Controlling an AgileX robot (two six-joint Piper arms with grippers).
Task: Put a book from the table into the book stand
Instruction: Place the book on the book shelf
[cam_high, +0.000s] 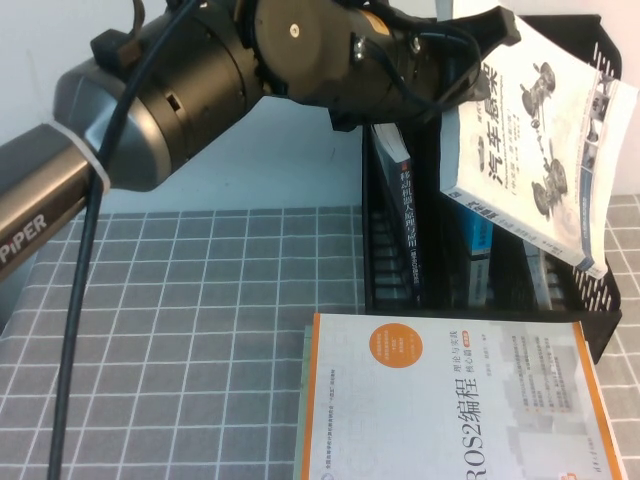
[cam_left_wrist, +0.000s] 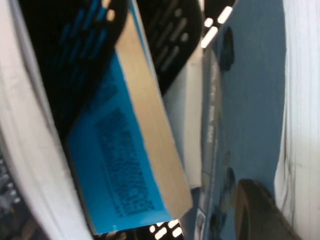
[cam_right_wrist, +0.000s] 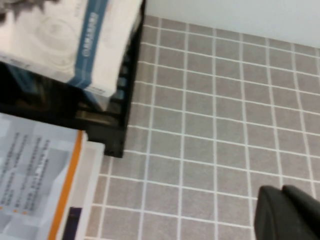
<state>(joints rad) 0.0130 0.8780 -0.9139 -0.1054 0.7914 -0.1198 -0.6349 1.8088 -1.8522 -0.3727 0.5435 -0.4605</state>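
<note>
Desk (cam_high: 200, 330): grey cloth with white grid.
Left arm (cam_high: 150, 110): grey and black, marked "PiPER", reaching across to the far right corner.
Book stand (cam_high: 600, 300): black, perforated walls, at the desk's far right corner.
Book (cam_high: 545, 140): white, car suspension drawings, bold Chinese title; tilted, held above the stand's right compartment.
Orange-edged book (cam_high: 450, 400): flat at the near edge, reads "ROS2编程".
Blue book (cam_left_wrist: 125, 165): inside the stand.
Left gripper (cam_high: 470, 35): clamped on the book's top edge.
Right gripper (cam_right_wrist: 290, 215): over bare cloth right of the stand; closed and empty.
</note>
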